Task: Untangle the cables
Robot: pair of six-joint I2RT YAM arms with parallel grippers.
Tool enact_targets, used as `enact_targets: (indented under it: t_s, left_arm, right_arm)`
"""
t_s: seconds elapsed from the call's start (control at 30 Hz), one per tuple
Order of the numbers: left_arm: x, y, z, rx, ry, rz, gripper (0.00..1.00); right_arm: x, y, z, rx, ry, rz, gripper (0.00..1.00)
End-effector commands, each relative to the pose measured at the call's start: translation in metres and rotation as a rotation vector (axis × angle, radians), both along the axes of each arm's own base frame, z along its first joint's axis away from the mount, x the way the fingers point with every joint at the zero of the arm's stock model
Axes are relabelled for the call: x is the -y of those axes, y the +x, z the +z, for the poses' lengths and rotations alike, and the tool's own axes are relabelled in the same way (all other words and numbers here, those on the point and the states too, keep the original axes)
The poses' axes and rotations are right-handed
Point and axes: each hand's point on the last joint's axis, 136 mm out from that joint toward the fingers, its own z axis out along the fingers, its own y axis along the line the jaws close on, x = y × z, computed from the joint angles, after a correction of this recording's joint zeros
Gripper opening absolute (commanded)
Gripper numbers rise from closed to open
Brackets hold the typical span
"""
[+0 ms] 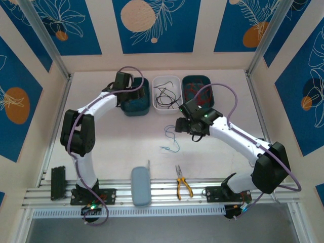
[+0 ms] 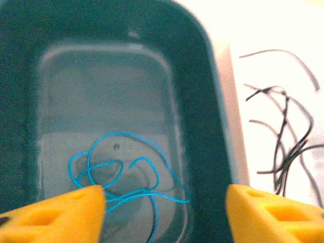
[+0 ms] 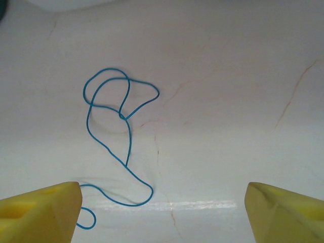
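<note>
Left of white bin: teal bin with loose blue cables on its floor. Left gripper above, jaws wide, nothing held.

Inside white bin: black cables.

Right of white bin: second teal bin, red cables.

Near side of white bin, on table: single blue cable. Long axis runs straight out from right gripper. Jaws wide, empty. Near end curls beside one fingertip, off centre of gap. Right arm nearer; likely needs sideways shift before pinching.
</note>
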Motion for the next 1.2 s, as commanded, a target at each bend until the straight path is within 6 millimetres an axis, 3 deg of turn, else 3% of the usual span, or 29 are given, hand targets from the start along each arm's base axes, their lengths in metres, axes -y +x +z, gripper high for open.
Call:
enact_targets:
  t_s: [0.0,0.13,0.33,0.63,0.87,1.17]
  left_arm:
    - [-0.001,-0.001,0.042,0.074,0.032,-0.019,0.77]
    - [-0.005,-0.003,0.061,0.109,0.052,-0.024,0.84]
    - [-0.004,-0.025,0.070,0.111,0.040,-0.053,1.00]
    - [-0.012,-0.088,0.077,0.157,-0.028,-0.036,1.00]
    - [-0.027,-0.138,0.061,0.132,-0.054,-0.020,1.00]
    - [-0.045,-0.165,0.050,0.136,-0.062,0.033,1.00]
  right_arm:
    - [-0.012,-0.008,-0.011,-0.055,0.065,0.005,0.82]
    - [-0.012,-0.011,-0.020,-0.094,0.059,0.008,0.77]
    - [-0.017,-0.019,-0.039,-0.160,0.058,0.032,0.69]
    - [-0.029,-0.029,-0.073,-0.273,0.020,0.089,0.54]
    - [-0.038,-0.036,-0.097,-0.336,-0.028,0.140,0.45]
    - [-0.048,-0.032,-0.116,-0.349,-0.050,0.182,0.42]
